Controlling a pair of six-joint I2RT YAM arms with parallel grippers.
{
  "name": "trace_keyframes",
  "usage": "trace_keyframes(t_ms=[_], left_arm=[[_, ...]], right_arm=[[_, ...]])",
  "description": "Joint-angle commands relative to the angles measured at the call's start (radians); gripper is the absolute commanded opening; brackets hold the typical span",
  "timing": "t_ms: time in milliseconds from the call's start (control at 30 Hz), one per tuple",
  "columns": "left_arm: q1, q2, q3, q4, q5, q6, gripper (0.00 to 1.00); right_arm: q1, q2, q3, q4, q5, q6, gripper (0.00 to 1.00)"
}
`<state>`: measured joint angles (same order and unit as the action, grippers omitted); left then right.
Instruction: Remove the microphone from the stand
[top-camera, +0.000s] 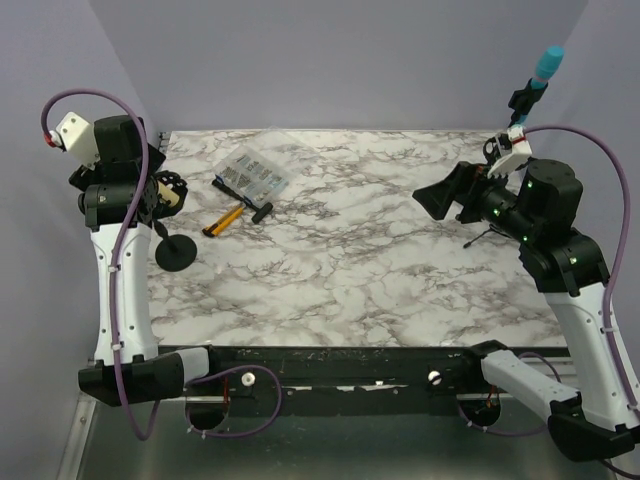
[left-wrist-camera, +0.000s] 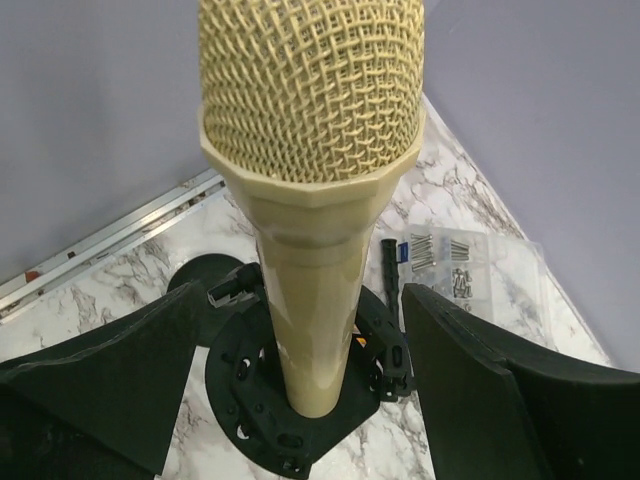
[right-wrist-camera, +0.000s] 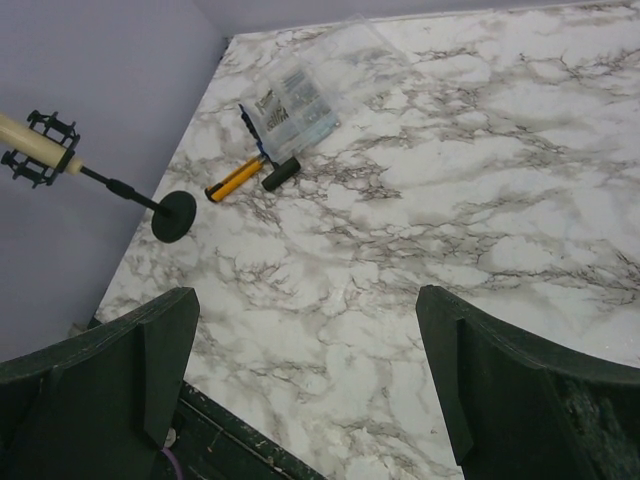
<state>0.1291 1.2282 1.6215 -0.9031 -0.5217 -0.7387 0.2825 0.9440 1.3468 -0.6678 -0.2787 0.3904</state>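
Shows the cream plastic microphone with a gold mesh head seated in the black ring clip of the black round-based stand, at 9 o'clock on the white-and-grey marble table top. Finds it tilted, head toward the left wrist camera, body passing down through the clip. Has the left gripper around the microphone's body with jaws spread: black fingers at 9 and 3 o'clock of the body, both apart from it, gripping nothing. Puts the right gripper at 3 o'clock over the table, well apart from the stand, jaws released wide, only marble below them. Spots a clear plastic box of screws at 11 o'clock, and just beside it, toward its 7 o'clock, an orange-handled tool with a black head, between box and stand base.
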Motion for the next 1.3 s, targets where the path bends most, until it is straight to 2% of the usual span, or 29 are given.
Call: trace_keyframes(t_ms=[0,133,400,600,767,933,1267], left_arm=[[0.006,0.02,-0.036,0.075,-0.047,0.004,0.79],[0.006,0.033,-0.048,0.069,-0.059,-0.005,0.73],[0.006,0.019,-0.078,0.126,-0.094,0.035,0.46],[0.006,0.02,-0.045,0.141,-0.082,0.082,0.22],[0.003,0.007,-0.007,0.15,-0.084,0.119,0.1],[-0.012,-0.016,0.035,0.155,-0.118,0.169,0.0],[-0.041,-0.114,0.102,0.199,-0.142,0.308,0.0]], right_arm=[[0.003,-0.014,-0.017,0.016,0.024,-0.006,1.0],[0.003,-0.007,-0.014,0.013,0.002,-0.026,1.0],[0.003,-0.009,-0.03,0.022,0.007,-0.02,1.0],[0.003,-0.025,-0.03,0.029,0.025,-0.022,1.0],[0.003,-0.021,-0.031,0.031,0.025,-0.027,1.0],[0.003,0.0,-0.025,0.032,0.023,-0.035,1.0],[0.003,0.06,0.009,0.028,-0.02,-0.021,1.0]])
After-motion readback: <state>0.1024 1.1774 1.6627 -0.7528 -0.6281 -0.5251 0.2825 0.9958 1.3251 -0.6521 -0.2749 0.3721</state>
